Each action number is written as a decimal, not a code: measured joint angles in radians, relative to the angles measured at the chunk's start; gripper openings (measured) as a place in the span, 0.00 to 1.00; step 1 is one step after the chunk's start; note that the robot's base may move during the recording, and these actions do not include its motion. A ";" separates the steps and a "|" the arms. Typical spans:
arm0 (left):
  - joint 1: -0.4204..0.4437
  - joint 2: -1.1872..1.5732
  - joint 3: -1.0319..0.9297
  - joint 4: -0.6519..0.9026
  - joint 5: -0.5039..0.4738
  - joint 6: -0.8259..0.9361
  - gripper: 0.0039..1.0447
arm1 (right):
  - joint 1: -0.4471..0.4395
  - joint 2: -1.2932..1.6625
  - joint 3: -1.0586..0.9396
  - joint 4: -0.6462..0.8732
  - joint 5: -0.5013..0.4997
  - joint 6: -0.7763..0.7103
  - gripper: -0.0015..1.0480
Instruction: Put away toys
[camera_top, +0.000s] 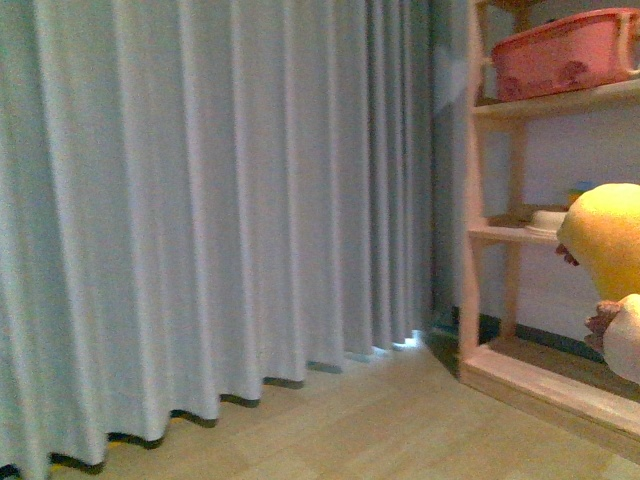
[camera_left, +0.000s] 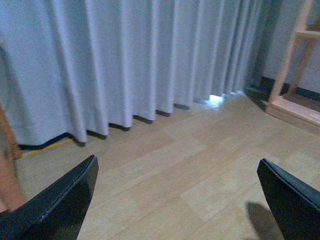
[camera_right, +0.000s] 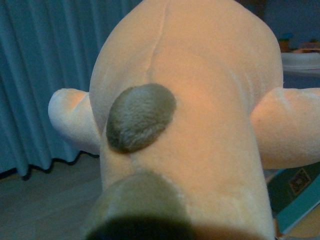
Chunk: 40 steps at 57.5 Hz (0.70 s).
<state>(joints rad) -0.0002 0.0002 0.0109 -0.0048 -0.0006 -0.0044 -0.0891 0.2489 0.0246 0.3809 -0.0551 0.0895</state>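
**Ana:** Progress, as I read it, is about midway. The soft orange-yellow plush animal (camera_top: 605, 240) is off the light wood-plank floor (camera_top: 350, 430). It hangs at the right edge of the front view, in front of the pale wooden shelf unit (camera_top: 470, 200), about level with its middle board.

**Ben:** So it's picked up but not yet put away?

**Ana:** That is my judgement. It rests on no board, and it is not in the pink plastic bin (camera_top: 560, 55) on the upper board. What is left is to carry it to a resting place and let go. The pictures don't say which place is meant.

**Ben:** Any other toys?

**Ana:** I see a few small ones on the middle board, partly hidden behind the plush. The rest is the grey pleated curtain (camera_top: 200, 200) and floor.

**Ben:** And the jaws?

**Ana:** The left gripper (camera_left: 177, 161) is spread wide. Its two black fingers (camera_left: 60, 200) are far apart, with only floor showing between them, and it touches nothing.

**Ben:** What about the right gripper?

**Ana:** Its fingers don't show plainly. The plush's rounded body fills the right wrist view, with pale limbs out to either side and a brownish patch on it. A dark blur at the near edge may be a finger, but I can't tell. The plush hangs in the air close against that camera, so I judge the jaws closed on it.
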 joint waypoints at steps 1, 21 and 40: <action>0.000 0.000 0.000 0.000 0.000 0.000 0.95 | 0.000 0.000 0.000 0.000 -0.001 0.000 0.17; 0.000 0.000 0.000 0.000 0.000 0.000 0.95 | 0.000 0.000 0.000 0.000 0.000 0.000 0.17; 0.000 0.000 0.000 0.000 0.000 0.000 0.95 | 0.000 -0.001 0.000 0.001 0.002 0.000 0.17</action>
<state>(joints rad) -0.0002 0.0002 0.0109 -0.0048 -0.0010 -0.0048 -0.0895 0.2481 0.0250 0.3817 -0.0536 0.0895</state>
